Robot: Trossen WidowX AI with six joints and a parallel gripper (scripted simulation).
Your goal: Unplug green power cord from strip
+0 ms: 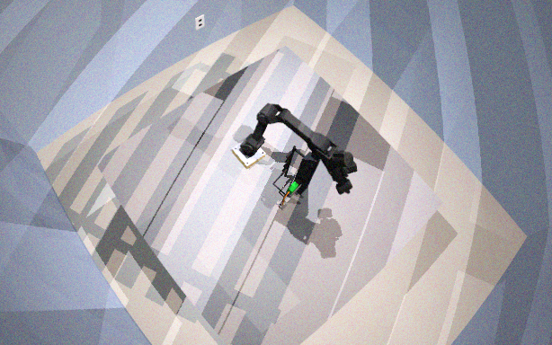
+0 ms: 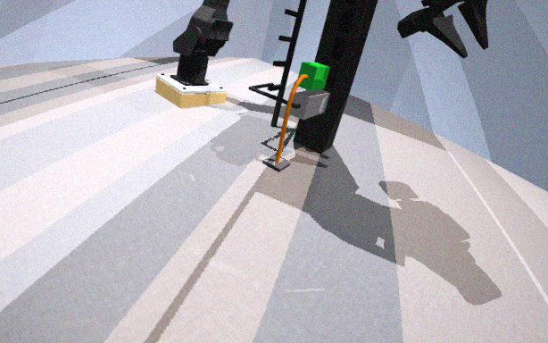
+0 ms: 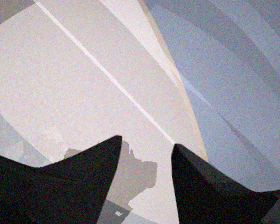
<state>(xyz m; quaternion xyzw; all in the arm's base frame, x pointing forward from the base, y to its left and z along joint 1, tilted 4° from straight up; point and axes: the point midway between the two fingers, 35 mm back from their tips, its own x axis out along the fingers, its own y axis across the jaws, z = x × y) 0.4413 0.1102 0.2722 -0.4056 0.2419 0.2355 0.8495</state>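
Note:
The green plug (image 1: 293,185) (image 2: 314,75) sits in the side of the upright black power strip (image 1: 307,172) (image 2: 344,67). Its orange cord (image 2: 286,121) runs down to a small grey plate (image 2: 277,164) on the floor. A grey plug (image 2: 311,104) sits in the strip just below the green one. My gripper (image 1: 343,188) (image 2: 474,48) (image 3: 147,146) hangs in the air to the right of the strip, well clear of the plug and cord. Its fingers stand partly apart with nothing between them; the wrist view shows only floor and wall through the gap.
The arm's base sits on a tan block (image 1: 249,156) (image 2: 190,91) behind the strip. A thin black ladder-like rack (image 2: 288,54) stands beside the strip on its left. A white wall outlet (image 1: 200,22) is far off.

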